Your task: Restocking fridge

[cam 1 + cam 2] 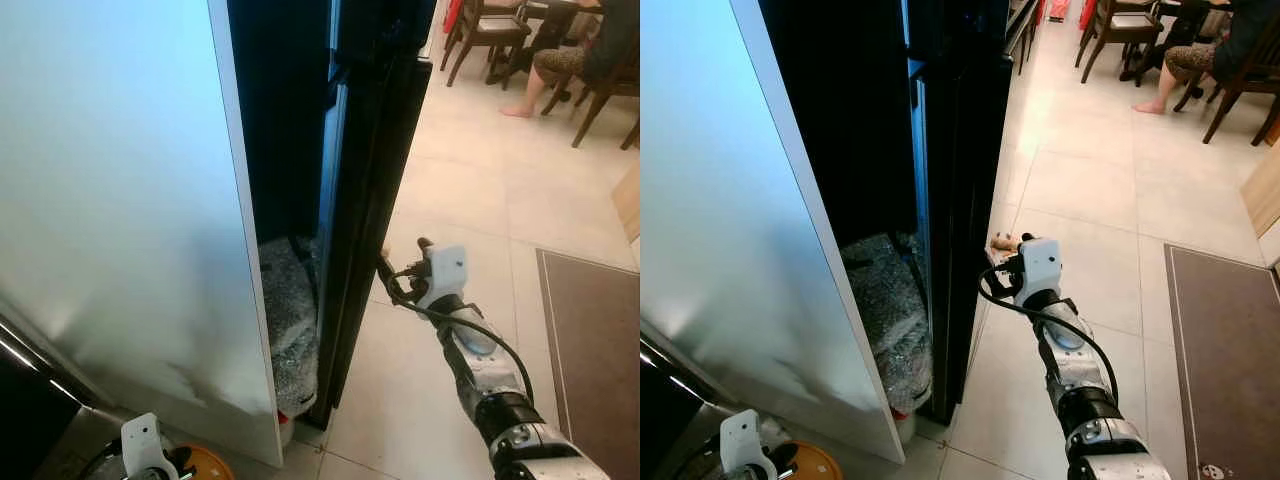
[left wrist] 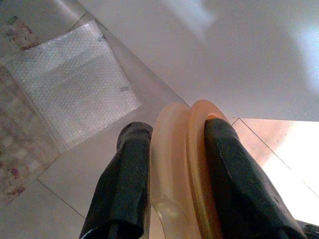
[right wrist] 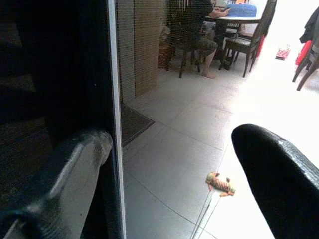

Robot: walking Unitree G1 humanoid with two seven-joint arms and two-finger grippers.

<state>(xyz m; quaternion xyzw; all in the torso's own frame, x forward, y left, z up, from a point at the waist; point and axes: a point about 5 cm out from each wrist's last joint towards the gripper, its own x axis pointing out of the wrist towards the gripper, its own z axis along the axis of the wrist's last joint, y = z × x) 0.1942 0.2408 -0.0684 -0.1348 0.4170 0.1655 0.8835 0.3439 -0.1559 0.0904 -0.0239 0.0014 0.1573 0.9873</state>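
Fridge door [image 1: 365,220]: dark, shut, edge-on; white side panel [image 1: 120,200] to the left; dark gap beside the fridge, something wrapped in bubble film [image 1: 290,320] low in it.
Right gripper [image 1: 1002,262]: at the free edge of the door, about mid-height of the lower section; jaws spread wide, one finger [image 3: 65,169] against the door edge, the other finger [image 3: 284,169] out over the glossy door front.
Left gripper [image 2: 172,184]: low by the robot's body; jaws closed on an orange-rimmed container [image 2: 187,164], rim pinched between the fingers.
Stock item: that container, still in hand, not yet in the fridge.
Door front: small toy-like magnet; floor: brown mat [image 1: 590,340] further right.
Person [image 1: 575,55]: seated at a dining table well beyond the door.
Risk, door: contact by one finger only, likely to slip off the edge on a pull.
Risk, container: thin rim hold, likely to tilt or drop during a reach.
Risk, path: narrow gap beside the fridge, possible knock against the panel or the film-wrapped bundle.
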